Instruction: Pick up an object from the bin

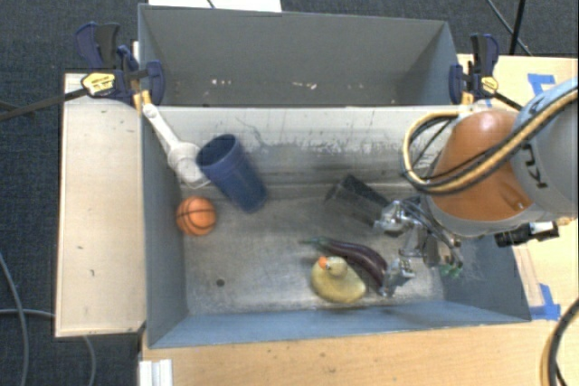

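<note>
The bin is seen to be grey sheet metal, matt throughout, its floor scuffed and scratched pale near the back wall. The blue cup is taken for smooth plastic with a dull sheen. A faint gloss is shown by the orange ball. The yellow duck looks smooth and rubbery, the dark purple thing glossy. Bare bright metal is seen on the end effector, beneath a smooth, glossy orange cover.

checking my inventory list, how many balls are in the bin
1: a small orange ball at the left side of the bin, just below the blue cup. Another could be hidden under the arm.
</note>
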`<state>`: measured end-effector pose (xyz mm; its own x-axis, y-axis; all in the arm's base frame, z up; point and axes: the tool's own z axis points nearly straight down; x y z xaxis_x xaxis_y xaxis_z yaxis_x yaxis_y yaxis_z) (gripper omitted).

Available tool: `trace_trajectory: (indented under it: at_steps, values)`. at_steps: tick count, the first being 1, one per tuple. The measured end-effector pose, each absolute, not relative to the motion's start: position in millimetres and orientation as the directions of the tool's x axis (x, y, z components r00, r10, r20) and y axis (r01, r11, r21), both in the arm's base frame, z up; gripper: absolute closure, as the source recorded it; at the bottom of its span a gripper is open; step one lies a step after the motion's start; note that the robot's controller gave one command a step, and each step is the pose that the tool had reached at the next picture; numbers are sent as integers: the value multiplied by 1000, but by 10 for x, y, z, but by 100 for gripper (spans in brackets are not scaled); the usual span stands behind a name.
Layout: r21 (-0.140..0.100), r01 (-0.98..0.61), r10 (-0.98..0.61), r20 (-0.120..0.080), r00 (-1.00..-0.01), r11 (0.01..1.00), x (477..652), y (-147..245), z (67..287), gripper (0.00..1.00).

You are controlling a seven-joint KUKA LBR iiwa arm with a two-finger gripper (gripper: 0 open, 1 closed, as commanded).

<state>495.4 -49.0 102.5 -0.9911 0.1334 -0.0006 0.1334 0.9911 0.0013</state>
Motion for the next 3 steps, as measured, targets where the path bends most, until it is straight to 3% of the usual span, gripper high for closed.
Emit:
trace_trajectory:
  at_steps: [1,2,3]
  values:
    - [1,236,236,-2,-972,972,4880,-384,1027,0]
    - [0,257,257,-5,-966,966,4892,-147,708,0]
    - [2,332,332,-15,-943,943,4916,-140,740,100]
